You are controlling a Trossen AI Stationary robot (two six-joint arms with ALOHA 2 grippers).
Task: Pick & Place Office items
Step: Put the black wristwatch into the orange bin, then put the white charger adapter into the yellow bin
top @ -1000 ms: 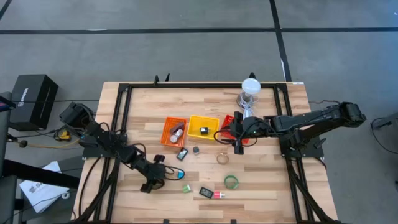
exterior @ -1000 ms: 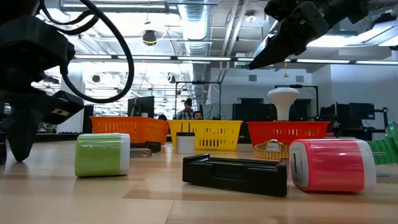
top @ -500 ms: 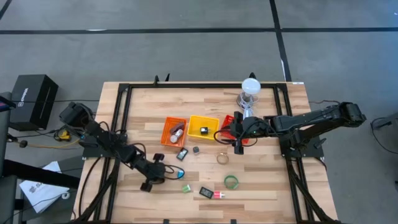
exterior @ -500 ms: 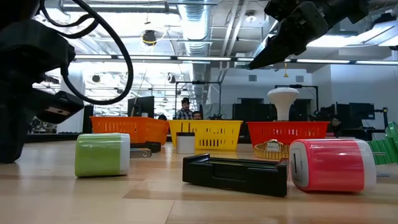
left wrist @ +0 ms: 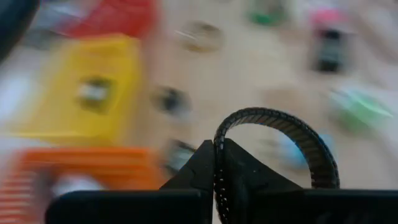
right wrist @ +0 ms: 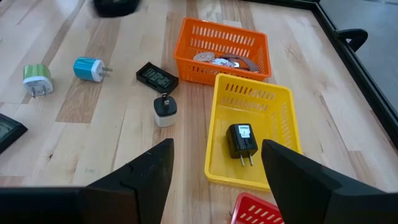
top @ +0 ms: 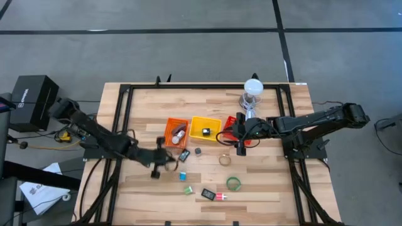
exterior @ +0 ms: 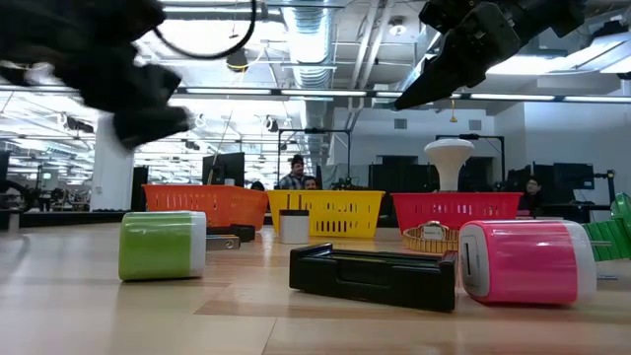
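The left gripper is pinched tight on a black ring, hovering just at seven o'clock of the orange basket. At three o'clock, the right gripper hangs spread-fingered over the red basket.

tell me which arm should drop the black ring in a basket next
Left. The left gripper is already shut on the black ring, raised just beside the orange basket. The right gripper is open and empty.
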